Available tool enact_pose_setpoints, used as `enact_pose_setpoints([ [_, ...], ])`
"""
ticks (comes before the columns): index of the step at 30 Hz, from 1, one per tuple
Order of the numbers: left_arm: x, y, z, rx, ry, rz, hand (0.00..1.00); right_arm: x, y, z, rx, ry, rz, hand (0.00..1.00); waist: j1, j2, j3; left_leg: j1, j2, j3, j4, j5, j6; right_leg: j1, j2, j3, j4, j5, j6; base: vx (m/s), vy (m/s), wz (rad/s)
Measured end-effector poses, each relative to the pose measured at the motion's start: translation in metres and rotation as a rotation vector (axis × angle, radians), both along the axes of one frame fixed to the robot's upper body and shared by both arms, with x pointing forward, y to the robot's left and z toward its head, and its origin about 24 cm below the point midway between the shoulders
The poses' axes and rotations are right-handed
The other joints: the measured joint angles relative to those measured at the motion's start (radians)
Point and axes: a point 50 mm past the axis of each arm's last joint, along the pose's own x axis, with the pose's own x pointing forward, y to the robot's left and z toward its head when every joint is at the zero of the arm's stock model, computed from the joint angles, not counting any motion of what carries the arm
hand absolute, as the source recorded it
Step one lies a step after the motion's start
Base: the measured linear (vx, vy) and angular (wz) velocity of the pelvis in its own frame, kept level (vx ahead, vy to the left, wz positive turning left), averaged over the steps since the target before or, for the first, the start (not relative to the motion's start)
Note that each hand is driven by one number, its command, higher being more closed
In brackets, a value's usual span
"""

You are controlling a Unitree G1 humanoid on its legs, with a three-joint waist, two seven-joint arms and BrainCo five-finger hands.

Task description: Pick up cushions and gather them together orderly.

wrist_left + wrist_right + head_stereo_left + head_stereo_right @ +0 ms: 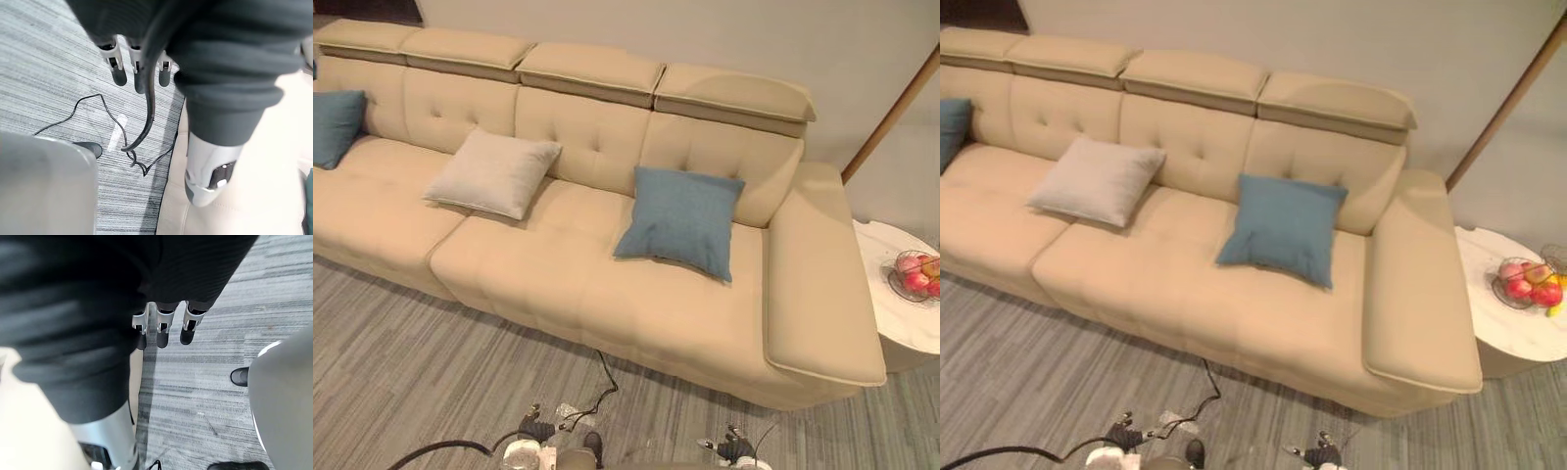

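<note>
Left hand (119, 73) and right hand (163, 330) hang slack-fingered, empty; 2 blue cushions (680, 220) (333, 125), beige cushion (494, 173) on sofa (607, 294)

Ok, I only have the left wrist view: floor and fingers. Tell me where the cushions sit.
Observer: Three on the beige sofa; the right blue cushion leans on the backrest near the right armrest.
Operator: Give me the others.
Observer: The beige cushion leans further left; the left blue cushion is at the far left.
Operator: Report the right hand.
Observer: The right hand hangs over the floor, fingers straight, holding nothing.
</note>
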Motion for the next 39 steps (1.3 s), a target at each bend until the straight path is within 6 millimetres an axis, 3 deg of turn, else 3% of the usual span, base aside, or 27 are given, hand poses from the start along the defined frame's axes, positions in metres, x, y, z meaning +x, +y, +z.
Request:
enact_pose_setpoints([
  [11, -0.004, -0.002, -0.002, -0.010, 0.032, -0.067, 0.00, 0.002, -0.006, 0.001, -0.033, 0.004, 0.099, 0.00, -0.010, 0.021, 0.008, 0.127, 0.017, 0.027, -0.214, 0.079, 0.010, -0.002, 0.020, 0.033, 0.000, 0.090, -0.013, 0.07, 0.004, -0.09],
  [21, -0.002, -0.006, -0.002, -0.007, 0.035, -0.116, 0.00, 0.004, -0.004, 0.002, -0.032, -0.001, 0.118, 0.00, -0.018, 0.055, 0.030, 0.161, 0.013, 0.061, -0.263, 0.101, 0.017, -0.009, 0.015, 0.041, 0.003, 0.091, -0.015, 0.00, -0.017, -0.12],
  [25, 0.005, -0.011, -0.002, -0.004, 0.032, -0.170, 0.00, 0.009, -0.008, 0.003, -0.042, -0.012, 0.115, 0.00, -0.025, 0.067, 0.046, 0.159, 0.021, 0.127, -0.264, 0.102, 0.015, -0.040, 0.016, 0.098, -0.012, 0.091, -0.015, -0.06, -0.034, -0.52],
  [28, 0.008, -0.013, -0.002, -0.006, 0.031, -0.182, 0.00, 0.015, -0.006, 0.005, -0.032, -0.034, 0.085, 0.00, -0.028, 0.061, 0.047, 0.140, 0.029, 0.182, -0.264, 0.093, 0.000, -0.088, 0.018, 0.147, -0.019, 0.090, -0.014, -0.07, -0.033, -0.73],
  [30, 0.014, -0.014, 0.000, -0.006, 0.018, -0.191, 0.00, 0.023, -0.004, 0.007, -0.023, -0.058, 0.073, 0.00, -0.028, 0.049, 0.057, 0.131, 0.052, 0.265, -0.249, 0.077, -0.015, -0.143, 0.033, 0.202, -0.017, 0.116, 0.018, -0.07, -0.043, -1.04],
  [31, 0.015, -0.015, 0.000, -0.006, 0.015, -0.192, 0.00, 0.025, -0.003, 0.007, -0.023, -0.066, 0.073, 0.00, -0.027, 0.049, 0.058, 0.122, 0.063, 0.277, -0.231, 0.066, -0.015, -0.155, 0.040, 0.191, -0.016, 0.132, 0.020, -0.08, -0.062, -1.45],
  [32, 0.018, -0.018, 0.001, -0.012, 0.005, -0.194, 0.00, 0.033, -0.004, 0.011, -0.028, -0.104, 0.071, 0.00, -0.015, 0.064, 0.066, 0.087, 0.115, 0.314, -0.153, 0.024, -0.008, -0.197, 0.080, 0.103, -0.017, 0.212, -0.004, -0.09, -0.078, -1.75],
  [33, 0.018, -0.022, 0.000, -0.024, 0.002, -0.192, 0.00, 0.040, -0.004, 0.015, -0.037, -0.131, 0.077, 0.00, 0.004, 0.077, 0.070, 0.067, 0.173, 0.372, -0.094, -0.003, 0.003, -0.207, 0.096, -0.071, -0.028, 0.246, -0.075, -0.08, -0.107, -1.75],
  [34, 0.019, -0.023, 0.001, -0.025, -0.001, -0.194, 0.00, 0.041, -0.004, 0.015, -0.039, -0.136, 0.078, 0.00, 0.002, 0.078, 0.074, 0.066, 0.177, 0.393, -0.080, -0.004, 0.002, -0.209, 0.084, -0.163, -0.011, 0.219, -0.098, -0.06, -0.112, -1.45],
  [35, 0.025, -0.024, 0.003, -0.024, -0.019, -0.204, 0.00, 0.041, -0.007, 0.015, -0.050, -0.131, 0.079, 0.00, -0.004, 0.056, 0.076, 0.073, 0.176, 0.449, -0.039, -0.024, -0.005, -0.211, 0.034, -0.382, 0.051, 0.146, -0.119, -0.04, -0.119, -1.10],
  [36, 0.031, -0.028, 0.005, -0.029, -0.032, -0.211, 0.00, 0.039, -0.012, 0.015, -0.065, -0.124, 0.079, 0.00, -0.004, 0.057, 0.077, 0.073, 0.195, 0.471, 0.018, -0.051, -0.012, -0.222, 0.023, -0.431, 0.093, 0.138, -0.113, -0.06, -0.095, -1.04],
  [39, 0.033, -0.033, 0.005, -0.035, -0.037, -0.229, 0.00, 0.039, -0.017, 0.016, -0.079, -0.122, 0.083, 0.00, -0.004, 0.077, 0.081, 0.091, 0.206, 0.464, 0.060, -0.090, -0.040, -0.221, 0.042, -0.351, 0.096, 0.117, -0.080, -0.07, -0.055, -0.76],
])
